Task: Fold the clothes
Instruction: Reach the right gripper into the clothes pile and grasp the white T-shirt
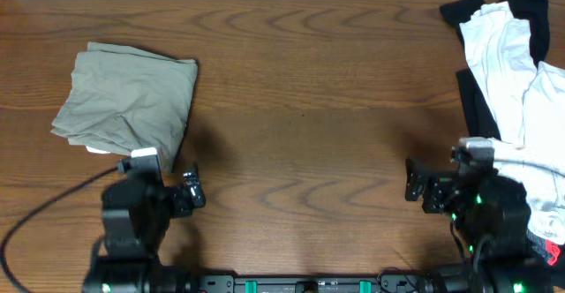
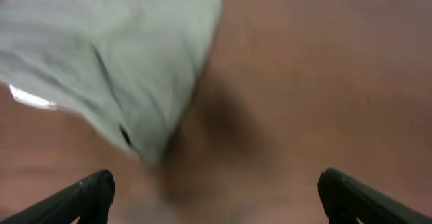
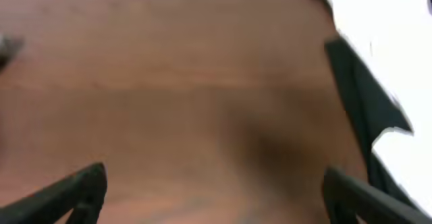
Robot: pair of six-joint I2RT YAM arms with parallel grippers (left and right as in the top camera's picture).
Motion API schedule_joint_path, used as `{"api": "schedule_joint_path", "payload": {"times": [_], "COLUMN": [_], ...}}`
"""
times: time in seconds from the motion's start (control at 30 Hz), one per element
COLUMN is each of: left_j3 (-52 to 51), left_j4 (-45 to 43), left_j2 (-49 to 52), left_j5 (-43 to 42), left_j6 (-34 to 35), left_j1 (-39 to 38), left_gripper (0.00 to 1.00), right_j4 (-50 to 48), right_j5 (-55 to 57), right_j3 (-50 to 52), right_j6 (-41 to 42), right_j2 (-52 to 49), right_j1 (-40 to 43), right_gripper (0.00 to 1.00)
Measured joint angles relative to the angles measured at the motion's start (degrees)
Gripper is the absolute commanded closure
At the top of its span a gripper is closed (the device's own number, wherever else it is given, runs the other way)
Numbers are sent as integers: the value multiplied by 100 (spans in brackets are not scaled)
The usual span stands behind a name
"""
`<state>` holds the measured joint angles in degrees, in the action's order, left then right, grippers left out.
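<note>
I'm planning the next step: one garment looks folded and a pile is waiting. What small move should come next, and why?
Probably move the open, empty right gripper toward the crumpled white garment beside it, since the grey-olive garment already looks folded.

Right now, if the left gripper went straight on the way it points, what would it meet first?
Probably the bare table, just right of the grey-olive garment. The left gripper aims down past that cloth; the blur leaves depth unclear, so it might brush the edge.
</note>
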<state>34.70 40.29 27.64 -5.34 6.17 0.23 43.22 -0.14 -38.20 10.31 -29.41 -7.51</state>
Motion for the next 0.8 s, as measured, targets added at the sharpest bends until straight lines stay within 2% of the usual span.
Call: {"api": "schedule_joint_path", "payload": {"times": [0.17,0.33,0.47,0.8], "left_j3": [931,1106,1106,1106], "left_j4": [778,1005,1014,1016], "left_j2": [1119,1558,1572,1572], "left_j5": [-210,-275,-330,-332], "left_j6": [0,109,175,197], "left_j1": [0,0,0,0], "left_gripper": [2,2,2,2], "right_j4": [118,623,951,925], "right_j5": [31,623,988,1281], "right_j3": [-271,-295,-431,-595], "right_j6": [129,533,839,1073], "right_j2": [-721,-1150,-1401,-2111], "right_j1": [0,391,1368,4352], "right_gripper": [1,1,1,1]}}
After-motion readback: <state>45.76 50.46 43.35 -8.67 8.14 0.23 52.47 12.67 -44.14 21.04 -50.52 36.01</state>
